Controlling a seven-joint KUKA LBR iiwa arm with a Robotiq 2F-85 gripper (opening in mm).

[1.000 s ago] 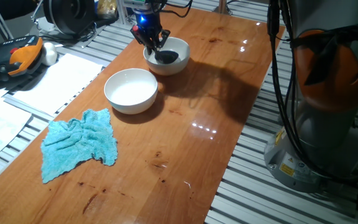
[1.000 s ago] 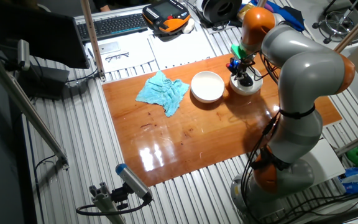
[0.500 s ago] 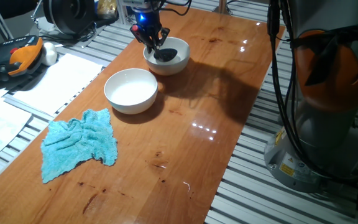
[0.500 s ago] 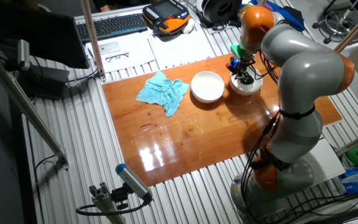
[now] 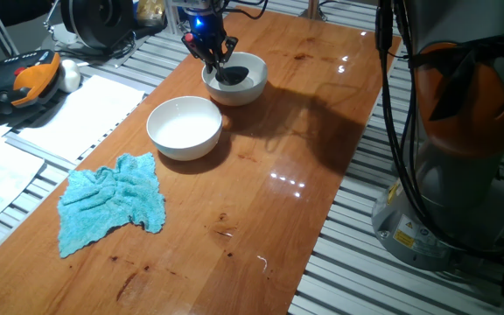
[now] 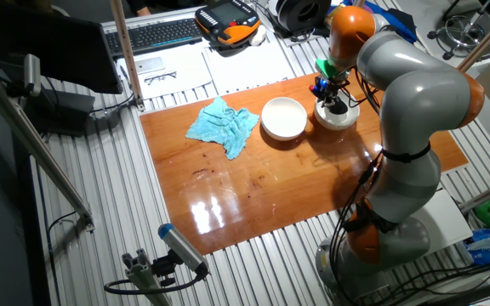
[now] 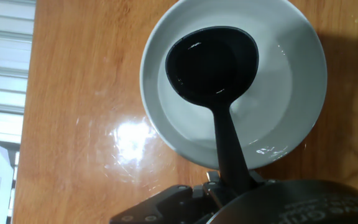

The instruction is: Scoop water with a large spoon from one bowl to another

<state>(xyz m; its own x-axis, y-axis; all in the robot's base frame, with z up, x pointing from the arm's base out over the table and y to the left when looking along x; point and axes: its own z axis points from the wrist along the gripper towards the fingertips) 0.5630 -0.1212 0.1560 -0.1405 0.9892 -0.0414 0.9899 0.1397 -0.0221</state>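
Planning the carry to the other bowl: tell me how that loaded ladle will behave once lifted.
The large spoon looks like rigid plastic, so probably stiff. Its deep cup holds glinting water, which would likely slosh if tilted. The gripper holds the thin handle far from the cup, so it may twist.

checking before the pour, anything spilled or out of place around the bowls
Nothing stands out. The ladle sits over the far bowl, both bowls are upright, the near bowl is undisturbed, and no puddle shows on the wooden table.
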